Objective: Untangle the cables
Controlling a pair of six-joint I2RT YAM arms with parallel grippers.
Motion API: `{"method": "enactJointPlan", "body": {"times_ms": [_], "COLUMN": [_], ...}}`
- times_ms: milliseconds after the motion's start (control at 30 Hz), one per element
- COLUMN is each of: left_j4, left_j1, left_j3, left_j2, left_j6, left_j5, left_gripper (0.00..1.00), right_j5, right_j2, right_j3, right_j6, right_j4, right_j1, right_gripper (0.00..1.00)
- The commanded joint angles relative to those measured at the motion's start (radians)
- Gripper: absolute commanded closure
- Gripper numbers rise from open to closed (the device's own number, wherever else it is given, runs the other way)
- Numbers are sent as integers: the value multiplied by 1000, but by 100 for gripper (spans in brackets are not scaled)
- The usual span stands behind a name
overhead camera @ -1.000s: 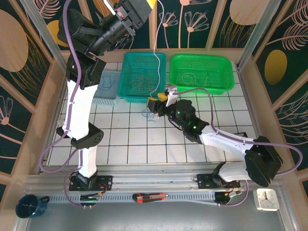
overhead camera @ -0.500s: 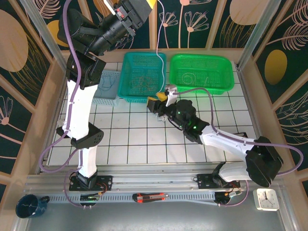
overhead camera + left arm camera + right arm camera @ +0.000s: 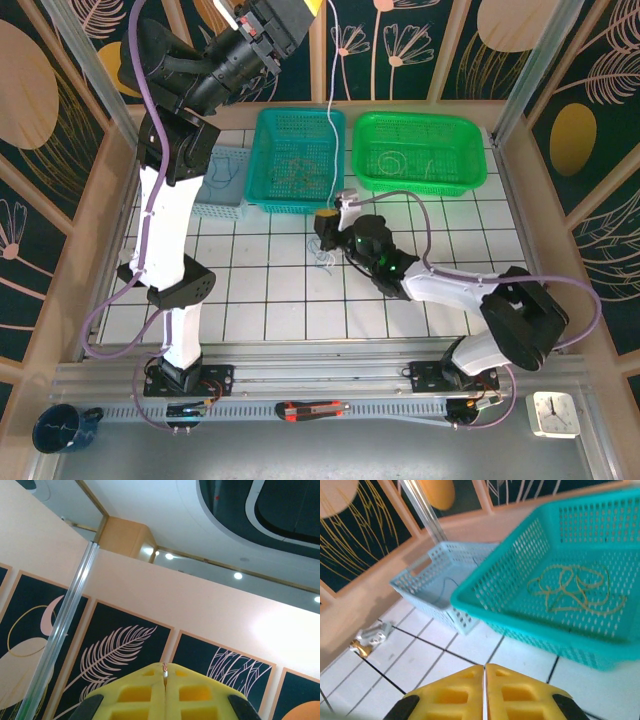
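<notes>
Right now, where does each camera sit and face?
Top external: above and behind the bases, looking down on the table; both arms show.
Left wrist: raised high, facing wall panels and ceiling; left end effector pinching a white cable.
Right wrist: low, facing the teal basket; nearly shut right end effector below.
Shared: teal basket, top external and right wrist.

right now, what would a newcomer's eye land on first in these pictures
The left gripper, raised high over the far side of the tiled table, is shut on a thin whitish cable that hangs straight down past the teal basket. Below, the right gripper sits nearly shut, low over the tiles just in front of that basket, which holds a coiled brownish-yellow cable.
</notes>
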Motion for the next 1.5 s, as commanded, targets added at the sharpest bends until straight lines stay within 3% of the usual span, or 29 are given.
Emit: {"method": "enactJointPlan", "body": {"times_ms": [0, 133, 333, 433, 767, 1467], "left_j4": [57, 60, 56, 54, 37, -23], "left_j1": [-7, -6, -6, -6, -5, 5], "left_j3": [22, 23, 23, 23, 23, 20], "left_j2": [-34, -46, -59, -62, -89, -163], "left_j6": [-32, -19, 4, 7, 52, 146], "left_j5": [-25, -53, -79, -85, -122, -191], "left_gripper": [100, 100, 100, 100, 100, 100], "right_j5": [19, 15, 31, 35, 61, 129], "right_j2": [38, 81, 116, 134, 168, 212], "right_j3": [-76, -162, -252, -277, -341, -395], "right_j6": [75, 145, 210, 225, 272, 334], "right_j4": [92, 159, 216, 235, 264, 261], "right_j1": [4, 6, 9, 10, 19, 35], "right_gripper": [93, 93, 81, 80, 69, 59]}}
